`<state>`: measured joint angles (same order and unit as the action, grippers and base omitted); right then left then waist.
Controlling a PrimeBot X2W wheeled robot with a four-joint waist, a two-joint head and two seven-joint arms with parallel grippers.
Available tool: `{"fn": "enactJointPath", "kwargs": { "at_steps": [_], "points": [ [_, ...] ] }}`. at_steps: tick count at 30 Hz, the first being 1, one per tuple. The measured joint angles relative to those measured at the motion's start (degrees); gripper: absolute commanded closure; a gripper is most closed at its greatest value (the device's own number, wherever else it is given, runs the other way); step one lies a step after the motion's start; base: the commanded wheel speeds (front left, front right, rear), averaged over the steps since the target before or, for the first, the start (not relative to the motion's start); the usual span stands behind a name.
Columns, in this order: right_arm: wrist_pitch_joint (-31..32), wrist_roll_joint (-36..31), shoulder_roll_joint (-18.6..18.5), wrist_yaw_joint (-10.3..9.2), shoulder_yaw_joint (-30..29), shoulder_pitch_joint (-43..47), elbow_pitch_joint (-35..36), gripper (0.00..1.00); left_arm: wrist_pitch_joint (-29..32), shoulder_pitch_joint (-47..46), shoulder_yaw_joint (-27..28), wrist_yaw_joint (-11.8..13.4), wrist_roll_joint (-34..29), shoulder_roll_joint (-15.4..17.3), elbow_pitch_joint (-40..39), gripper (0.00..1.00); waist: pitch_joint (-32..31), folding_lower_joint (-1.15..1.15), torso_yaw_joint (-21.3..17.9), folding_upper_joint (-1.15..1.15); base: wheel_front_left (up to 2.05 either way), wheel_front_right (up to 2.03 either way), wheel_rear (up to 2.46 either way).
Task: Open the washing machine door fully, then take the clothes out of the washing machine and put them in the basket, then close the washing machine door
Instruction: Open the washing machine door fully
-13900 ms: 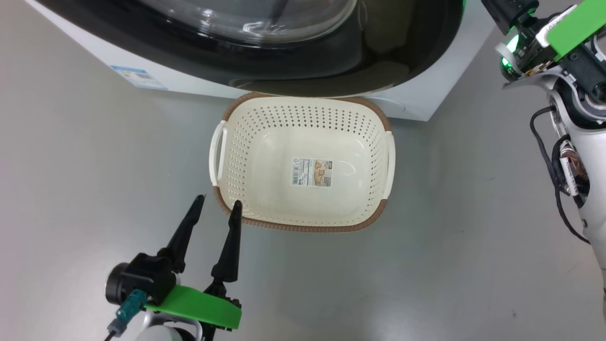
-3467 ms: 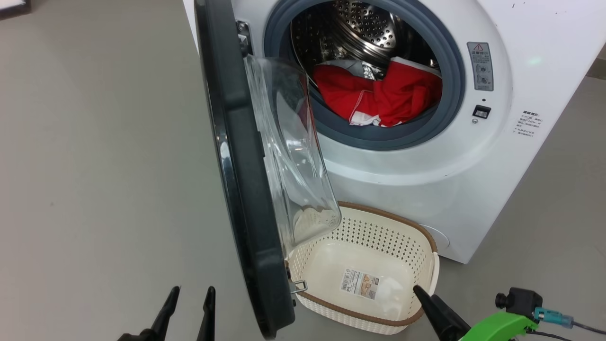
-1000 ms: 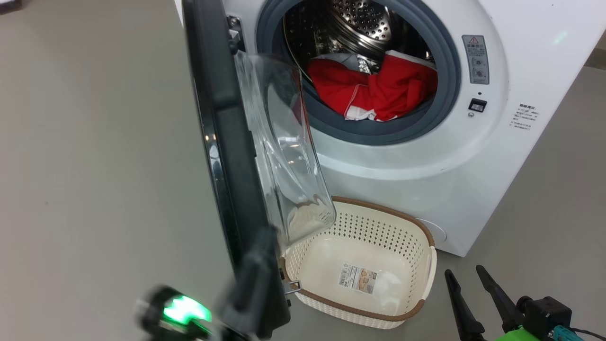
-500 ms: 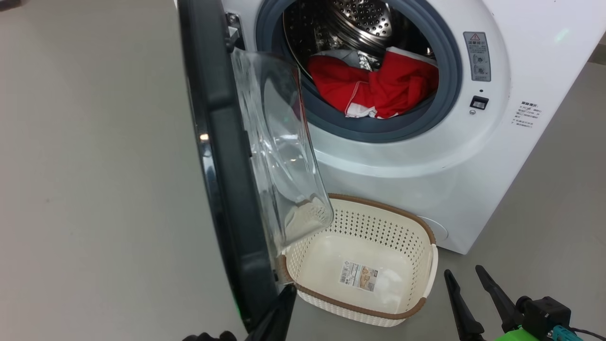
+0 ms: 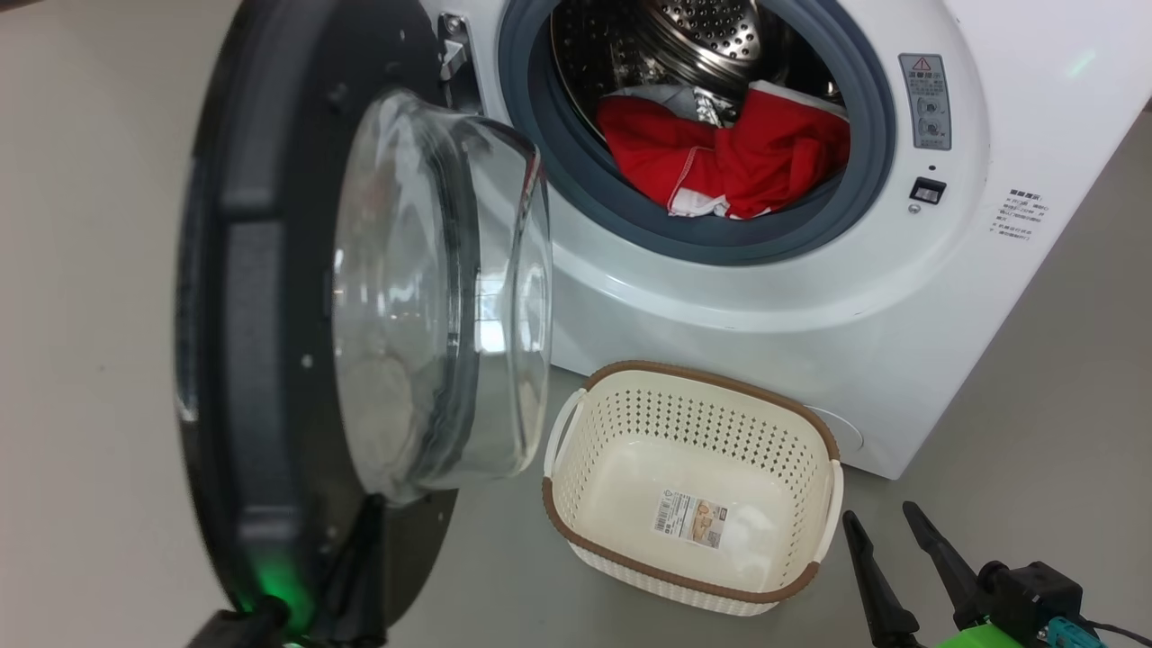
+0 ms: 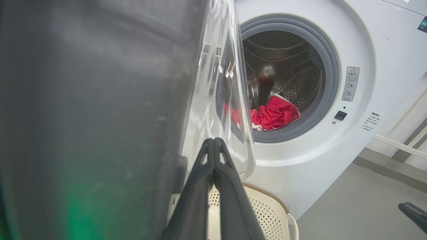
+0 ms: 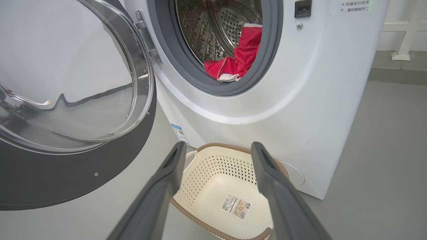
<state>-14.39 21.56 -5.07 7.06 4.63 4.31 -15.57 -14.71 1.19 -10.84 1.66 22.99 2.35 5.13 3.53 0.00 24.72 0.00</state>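
Head view: the big round washing machine door with the wide glossy black rim (image 5: 252, 270) is motion-smeared, and its top is cut off by the frame edge. The left pincer (image 6: 213, 144) is mostly hidden low at the door's bottom edge, just a dark blur with a green glow beside it. Its own wrist camera shows the two fingers pressed together tip to tip with nothing between them, lying along the door's inner face by the clear glass bowl window (image 5: 432, 297). Contact with the door: can't tell.

The right pincer (image 5: 880, 515) is at lower right with its body cut off. Its fingers are spread wide and empty, near the basket's right end, not touching.

The door stands swung wide out to the left of the white front-loading washing machine (image 5: 765, 297). In the perforated steel drum (image 5: 711, 36), bright red fabric clothes with white trim (image 5: 720, 153) are heaped at the front bottom. Their edge laps onto the grey rubber ring (image 5: 702, 247), and the glass partly screens them in the left wrist view.

The cream perforated plastic basket with the brown rim (image 5: 702, 382) sits on the grey floor (image 5: 90, 270) just in front of the machine, below the opening. Inside it: a paper label (image 5: 691, 519) on its floor.
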Motion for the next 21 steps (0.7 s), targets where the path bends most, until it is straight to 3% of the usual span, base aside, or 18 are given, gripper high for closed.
{"fn": "enactJointPath", "kwargs": {
  "at_steps": [21],
  "points": [
    [-0.08,0.00,-0.38,0.00,0.20,-2.33,0.36,0.00,0.05,-5.63,28.96,-1.14,-5.35,-1.16,3.61,1.00,4.25,0.00,-2.56,0.00,0.00,0.00,0.00]
  ]
}}
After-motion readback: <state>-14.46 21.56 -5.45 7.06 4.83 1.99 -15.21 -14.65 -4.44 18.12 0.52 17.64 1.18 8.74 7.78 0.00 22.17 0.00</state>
